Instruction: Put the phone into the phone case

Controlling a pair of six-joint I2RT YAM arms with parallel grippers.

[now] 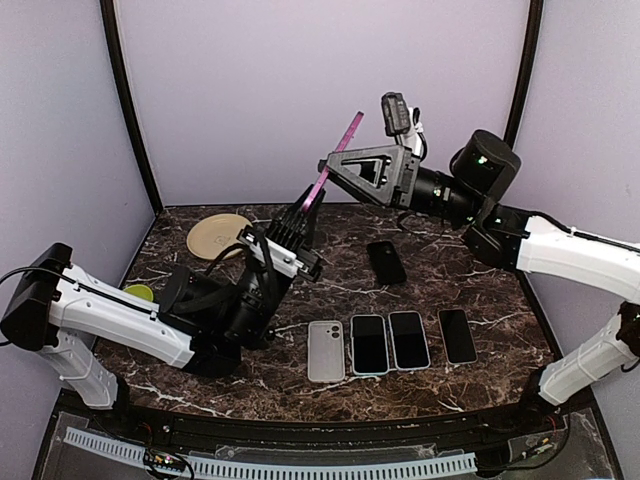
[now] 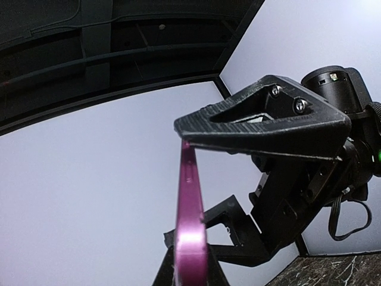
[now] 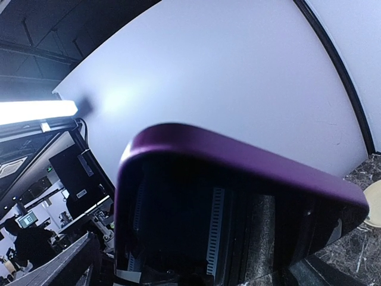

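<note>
**Phone case (image 1: pixel 345 140) held in the air over the bench**

The left claw (image 1: pixel 297 222) is clamped tight on the purple case's lower end, holding it tilted above the bench middle. The right claw (image 1: pixel 326 165) meets it halfway up, but is still wide open. A black phone (image 1: pixel 386 262) lies flat mid-bench, behind a row of phones (image 1: pixel 369 344) by the front edge

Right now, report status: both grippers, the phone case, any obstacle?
Left gripper shut on purple case, raised and tilted. Right gripper against its middle, still wide open. Phones flat on the table below, nothing in the way.
</note>
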